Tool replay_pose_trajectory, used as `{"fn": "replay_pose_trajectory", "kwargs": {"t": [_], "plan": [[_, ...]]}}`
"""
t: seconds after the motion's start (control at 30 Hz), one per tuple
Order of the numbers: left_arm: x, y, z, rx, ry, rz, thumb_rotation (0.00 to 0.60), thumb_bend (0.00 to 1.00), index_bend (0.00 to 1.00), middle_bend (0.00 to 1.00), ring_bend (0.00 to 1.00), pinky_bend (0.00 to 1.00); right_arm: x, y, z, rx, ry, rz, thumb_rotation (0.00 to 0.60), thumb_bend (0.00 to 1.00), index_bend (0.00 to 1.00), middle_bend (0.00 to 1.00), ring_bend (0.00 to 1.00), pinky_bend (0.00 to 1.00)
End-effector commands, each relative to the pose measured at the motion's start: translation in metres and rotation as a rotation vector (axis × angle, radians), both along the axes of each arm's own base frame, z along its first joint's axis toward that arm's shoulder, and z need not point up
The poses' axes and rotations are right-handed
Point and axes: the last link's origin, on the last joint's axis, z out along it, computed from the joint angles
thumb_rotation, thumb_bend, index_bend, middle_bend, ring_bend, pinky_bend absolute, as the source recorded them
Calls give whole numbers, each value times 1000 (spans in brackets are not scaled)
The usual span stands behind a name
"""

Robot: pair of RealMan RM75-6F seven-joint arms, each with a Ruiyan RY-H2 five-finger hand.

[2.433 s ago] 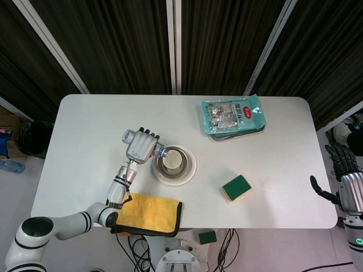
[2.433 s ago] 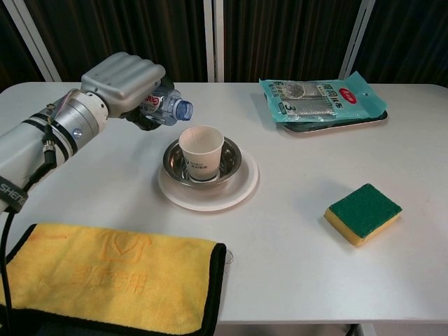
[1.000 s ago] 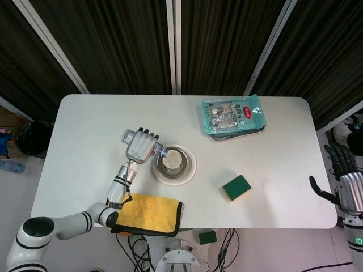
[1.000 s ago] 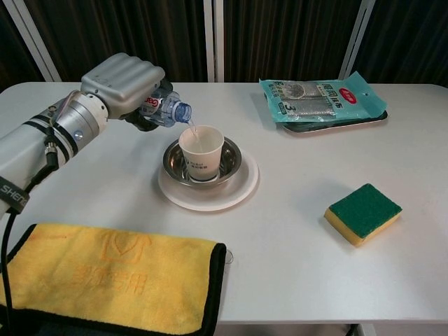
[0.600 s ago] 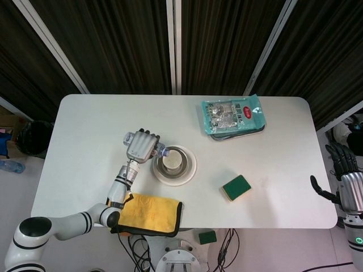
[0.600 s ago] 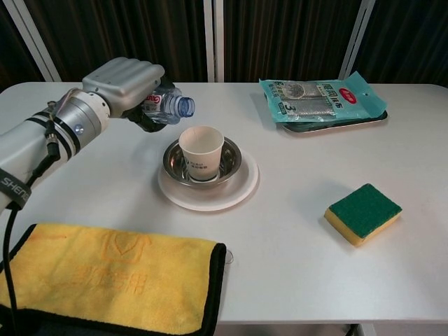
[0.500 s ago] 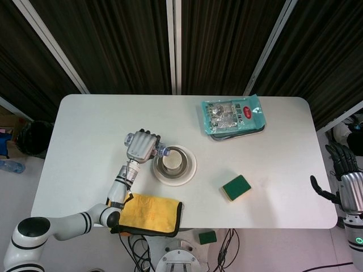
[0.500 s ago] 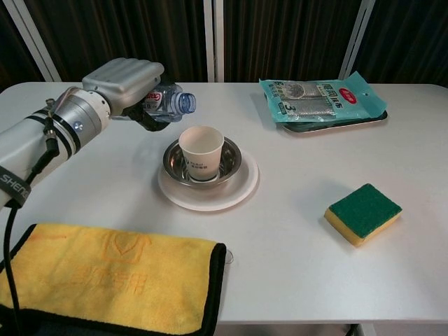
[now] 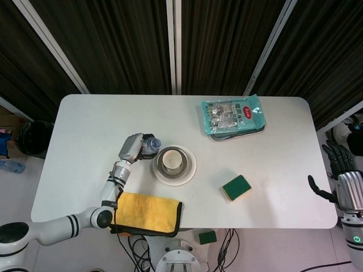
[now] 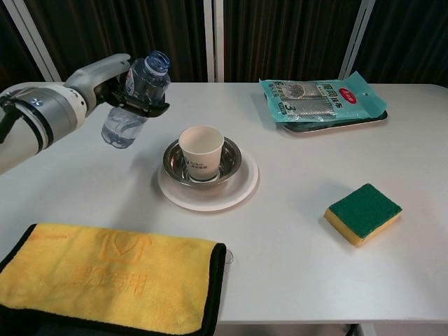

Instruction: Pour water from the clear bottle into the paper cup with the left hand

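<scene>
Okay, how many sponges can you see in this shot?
2. One green sponge lies on the table, right of the white plate. A second green sponge seems to lie on the floor below the table's near edge, seen only in the head view.

The left arm reaches from the lower left across the desk [image 9: 85, 130], its forearm rising toward the middle; the left hand [image 10: 115, 82] is raised above the surface, with its fingers [image 10: 143, 106] wrapped around the clear bottle [image 10: 133, 99], which it holds nearly upright, the open neck tilted a little to the right; the right hand [image 9: 339, 180] hangs beyond the right edge of the desk, holding nothing, its dark fingers [image 9: 333, 154] spread apart.
</scene>
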Motion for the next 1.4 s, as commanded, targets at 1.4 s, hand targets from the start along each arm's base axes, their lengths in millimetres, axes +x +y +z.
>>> {"fn": "replay_pose_trajectory", "kwargs": {"t": [1.4], "plan": [[-110,-33,-26,127,-479,109,600,425,593,629,486,532,10,4,-8,65,-29,-10,600,352,0,0,0,0]]}}
